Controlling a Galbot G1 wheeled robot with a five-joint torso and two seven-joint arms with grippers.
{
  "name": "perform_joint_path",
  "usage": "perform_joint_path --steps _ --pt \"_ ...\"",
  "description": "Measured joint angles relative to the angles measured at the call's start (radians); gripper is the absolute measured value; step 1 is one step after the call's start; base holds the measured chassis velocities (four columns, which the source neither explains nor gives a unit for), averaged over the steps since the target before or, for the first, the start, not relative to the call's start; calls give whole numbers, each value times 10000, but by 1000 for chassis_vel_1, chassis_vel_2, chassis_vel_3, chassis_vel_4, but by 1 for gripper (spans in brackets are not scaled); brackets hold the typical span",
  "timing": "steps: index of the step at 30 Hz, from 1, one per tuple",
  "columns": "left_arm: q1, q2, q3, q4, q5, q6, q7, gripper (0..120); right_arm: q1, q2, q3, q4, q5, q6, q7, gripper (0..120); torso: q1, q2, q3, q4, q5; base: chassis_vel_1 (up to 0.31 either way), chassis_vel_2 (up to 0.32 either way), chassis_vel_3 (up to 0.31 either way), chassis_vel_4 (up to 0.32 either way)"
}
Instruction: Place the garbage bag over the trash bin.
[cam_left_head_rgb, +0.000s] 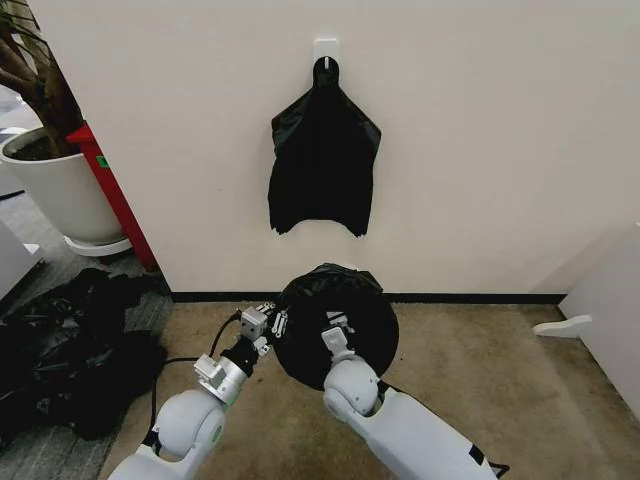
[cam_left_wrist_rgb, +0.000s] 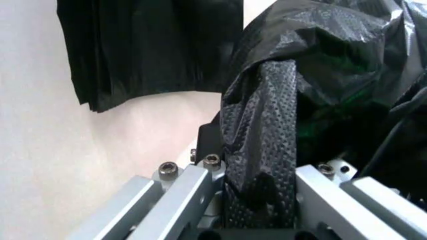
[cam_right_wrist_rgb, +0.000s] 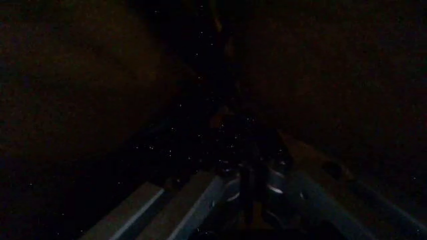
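Note:
The glossy black garbage bag (cam_left_head_rgb: 345, 300) is open at the top and lines the round trash bin on the floor by the wall. My left gripper (cam_left_head_rgb: 277, 320) is at the bag's left edge. The left wrist view shows this gripper (cam_left_wrist_rgb: 257, 170) shut on a dimpled fold of the bag (cam_left_wrist_rgb: 320, 65). My right gripper (cam_left_head_rgb: 337, 322) reaches into the middle of the bag. Dark plastic surrounds it (cam_right_wrist_rgb: 250, 175) in the right wrist view.
A bundle of black bags (cam_left_head_rgb: 322, 165) hangs from a wall hook straight above. A heap of black plastic (cam_left_head_rgb: 70, 350) sprawls on the floor at left, behind it a large white plant pot (cam_left_head_rgb: 60, 185) and a red panel (cam_left_head_rgb: 115, 195). White furniture (cam_left_head_rgb: 610, 300) stands at right.

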Motion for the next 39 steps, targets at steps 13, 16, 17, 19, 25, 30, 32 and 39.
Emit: perform_joint_path --steps 13,16,17,19,25,30,32,39 --pt "-45 -8 18 123 -18 -9 29 2 -12 167 -450 578 645 2468 -1372 0 0 0 0 2 0 0 0 0 0" --pt "-37 -39 34 137 26 -26 78 2 261 231 -561 515 887 2474 -1399 0 0 0 0 2 0 0 0 0 0" --pt "-18 -55 45 143 74 -37 113 2 467 238 -605 487 1192 2202 -1245 0 0 0 0 2 0 0 0 0 0" --pt "20 -72 49 154 160 -89 182 2 908 220 -623 485 2126 1419 -701 0 0 0 0 2 -1 0 0 0 0" --pt "57 -60 21 158 187 -152 247 2 1406 131 -397 475 3131 807 -207 0 0 0 0 2 -2 0 0 0 0" --pt "61 -31 0 128 176 -171 277 2 1497 27 -102 346 3376 361 40 0 0 0 0 1 0 0 0 0 0" --pt "58 -41 4 104 165 -170 285 2 1389 -6 -78 337 3282 143 145 0 0 0 0 0 0 0 0 0 0" --pt "82 -55 6 66 163 -163 288 2 881 -173 -225 911 2704 229 21 0 0 0 -1 0 -1 0 0 0 0"
